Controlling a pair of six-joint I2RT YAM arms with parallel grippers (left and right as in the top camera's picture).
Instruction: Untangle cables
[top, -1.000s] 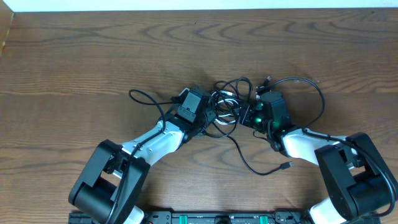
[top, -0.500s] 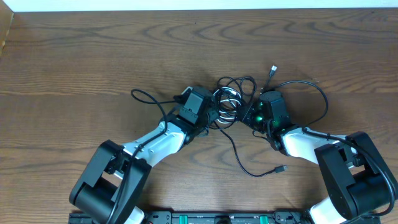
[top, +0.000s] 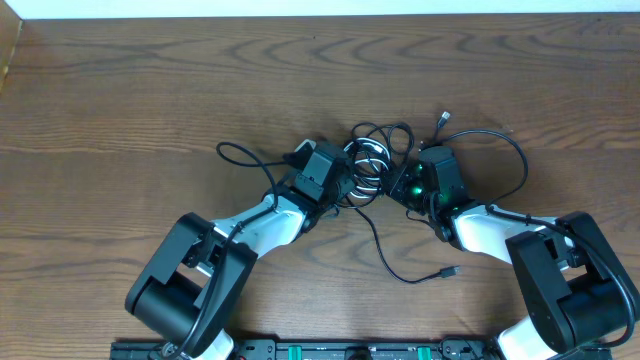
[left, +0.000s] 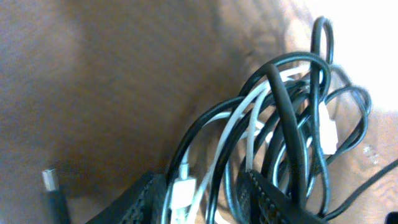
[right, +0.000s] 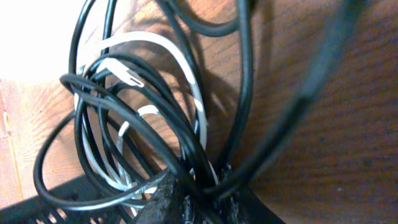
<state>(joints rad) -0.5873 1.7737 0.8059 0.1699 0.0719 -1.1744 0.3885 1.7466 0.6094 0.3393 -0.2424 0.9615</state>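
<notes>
The cables lie in one knot at mid-table: a white cable coiled among two black ones. One black cable loops out left. Another arcs right, and a black tail ends in a plug. My left gripper is at the knot's left edge. In the left wrist view its jaws stand apart around a white plug and black strands. My right gripper is at the knot's right edge. In the right wrist view it is pinched on black strands beside the white coil.
The table is brown wood. A loose plug end points up behind the right gripper. Another plug lies on the wood to the left of the left jaws. Both arms reach in from the front edge.
The left arm has slid right into the knot, and the left black loop followed. The plug behind the right gripper swung up and right. The black tail's plug shifted slightly left.
</notes>
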